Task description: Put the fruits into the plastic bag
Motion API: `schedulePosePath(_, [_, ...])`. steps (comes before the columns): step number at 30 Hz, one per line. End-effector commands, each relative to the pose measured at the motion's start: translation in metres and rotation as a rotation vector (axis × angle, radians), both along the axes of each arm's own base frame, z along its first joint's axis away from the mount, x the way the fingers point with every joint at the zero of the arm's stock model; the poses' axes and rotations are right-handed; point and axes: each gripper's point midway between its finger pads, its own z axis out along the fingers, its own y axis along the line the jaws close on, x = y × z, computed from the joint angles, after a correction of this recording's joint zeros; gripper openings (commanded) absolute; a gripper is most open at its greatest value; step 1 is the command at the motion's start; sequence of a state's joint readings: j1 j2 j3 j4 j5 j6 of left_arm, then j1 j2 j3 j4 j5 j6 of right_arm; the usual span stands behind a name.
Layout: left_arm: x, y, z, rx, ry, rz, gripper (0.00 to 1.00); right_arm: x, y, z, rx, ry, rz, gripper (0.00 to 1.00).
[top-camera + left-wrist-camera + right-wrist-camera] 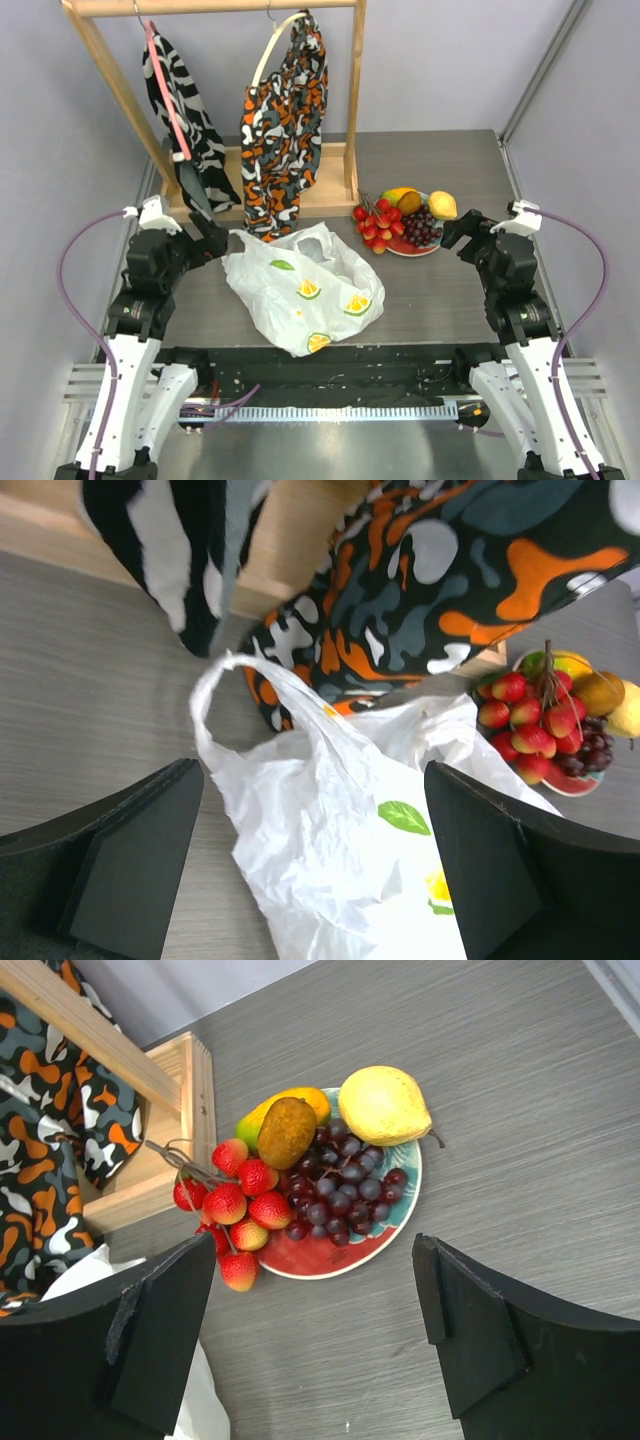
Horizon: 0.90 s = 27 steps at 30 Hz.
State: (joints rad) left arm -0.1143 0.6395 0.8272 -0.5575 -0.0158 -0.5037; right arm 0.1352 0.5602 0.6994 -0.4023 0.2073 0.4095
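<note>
Lying crumpled on the grey table (440, 295), the thin white citrus-printed plastic bag (300, 290) is framed by the wide-apart, empty fingers of the left gripper (315, 870), while the red berry cluster (240, 1210), dark purple grape bunch (345, 1185), yellow lemon (385, 1105) and orange-green mango (300, 1100) are piled on a round red plate (320, 1257) framed by the right gripper (315, 1330), fingers likewise spread and empty.

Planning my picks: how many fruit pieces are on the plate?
5, by the right wrist view: berries left, overhanging the plate; grapes centre; lemon upper right; brown fruit upper left; mango behind it. Others may hide beneath.
</note>
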Motion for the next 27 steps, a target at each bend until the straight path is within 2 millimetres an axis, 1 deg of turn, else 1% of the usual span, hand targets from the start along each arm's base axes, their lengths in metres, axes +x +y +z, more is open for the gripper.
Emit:
schedulePosePath(1, [0.008, -0.033, -0.012, -0.197, 0.006, -0.081, 0.97, 0.003, 0.015, 0.020, 0.020, -0.031, 0.080, 0.88])
schedulePosePath(2, [0.009, -0.035, -0.032, -0.238, 0.048, -0.062, 0.96, 0.005, 0.018, 0.017, 0.025, -0.019, 0.096, 0.87])
schedulePosePath(4, [0.011, -0.037, -0.050, -0.241, 0.072, -0.046, 0.96, 0.006, 0.025, 0.014, 0.031, -0.003, 0.138, 0.86])
schedulePosePath(5, [0.012, -0.031, -0.065, -0.220, 0.094, -0.003, 0.96, 0.006, 0.027, 0.014, 0.031, 0.000, 0.147, 0.86])
schedulePosePath(6, [0.012, -0.028, -0.074, -0.207, 0.113, 0.019, 0.96, 0.007, 0.031, 0.010, 0.030, 0.017, 0.168, 0.86])
schedulePosePath(7, [0.012, -0.030, -0.081, -0.205, 0.125, 0.015, 0.96, 0.008, 0.032, 0.008, 0.029, 0.025, 0.174, 0.85])
schedulePosePath(8, [0.014, -0.025, -0.086, -0.196, 0.130, 0.043, 0.96, 0.008, 0.033, 0.005, 0.029, 0.035, 0.182, 0.85])
schedulePosePath(9, [0.012, -0.027, -0.101, -0.213, 0.162, 0.050, 0.96, 0.008, 0.034, 0.002, 0.026, 0.044, 0.189, 0.85])
schedulePosePath(10, [0.013, -0.029, -0.110, -0.224, 0.185, 0.048, 0.96, 0.009, 0.034, -0.001, 0.026, 0.050, 0.192, 0.84])
schedulePosePath(11, [0.015, -0.037, -0.112, -0.256, 0.178, 0.017, 0.96, 0.008, 0.034, -0.002, 0.023, 0.056, 0.191, 0.84])
schedulePosePath(12, [0.013, -0.040, -0.123, -0.277, 0.202, 0.015, 0.97, 0.008, 0.034, -0.003, 0.022, 0.058, 0.193, 0.83])
schedulePosePath(13, [0.013, -0.043, -0.129, -0.291, 0.213, 0.006, 0.97, 0.007, 0.040, -0.004, 0.031, 0.060, 0.225, 0.83])
schedulePosePath(14, [0.017, -0.046, -0.125, -0.306, 0.188, -0.008, 0.97, 0.006, 0.041, -0.005, 0.032, 0.062, 0.230, 0.83])
schedulePosePath(15, [0.014, -0.050, -0.131, -0.324, 0.199, -0.024, 0.97, 0.006, 0.042, -0.005, 0.035, 0.062, 0.234, 0.83])
schedulePosePath(20, [0.016, -0.059, -0.119, -0.381, 0.129, -0.070, 0.96, 0.005, 0.044, -0.004, 0.038, 0.062, 0.249, 0.83])
schedulePosePath(22, [0.014, -0.064, -0.119, -0.418, 0.116, -0.087, 0.96, 0.005, 0.044, -0.004, 0.039, 0.062, 0.247, 0.83])
schedulePosePath(23, [0.016, -0.066, -0.114, -0.431, 0.086, -0.097, 0.96, 0.005, 0.044, -0.003, 0.041, 0.062, 0.248, 0.83])
schedulePosePath(24, [0.014, -0.067, -0.117, -0.437, 0.089, -0.102, 0.96, 0.005, 0.044, -0.004, 0.041, 0.067, 0.248, 0.83])
schedulePosePath(27, [0.015, -0.070, -0.117, -0.448, 0.081, -0.119, 0.98, 0.004, 0.045, -0.004, 0.045, 0.069, 0.251, 0.82])
